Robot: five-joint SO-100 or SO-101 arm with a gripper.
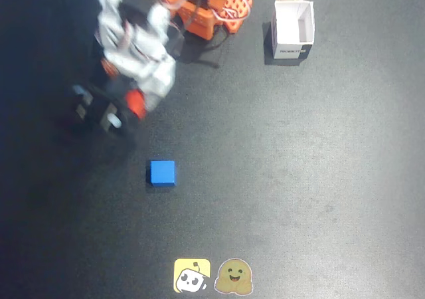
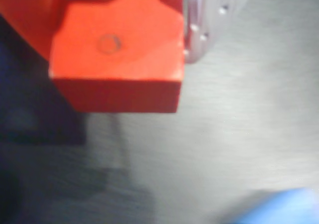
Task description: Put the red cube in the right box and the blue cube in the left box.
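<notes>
Pincer (image 1: 136,106) clamped on red cube (image 2: 117,55), blue cube (image 1: 162,173) just below, white box (image 1: 293,30) far right, stickers (image 1: 212,276) beyond.

No readable words anywhere. White box (image 1: 293,28) has a dark label strip on its front wall, print too small and blurred to read. Two picture stickers on the table's near edge: yellow square sticker (image 1: 192,276) with a cartoon face, brown smiling-blob sticker (image 1: 234,277); possibly logos, no text.
</notes>
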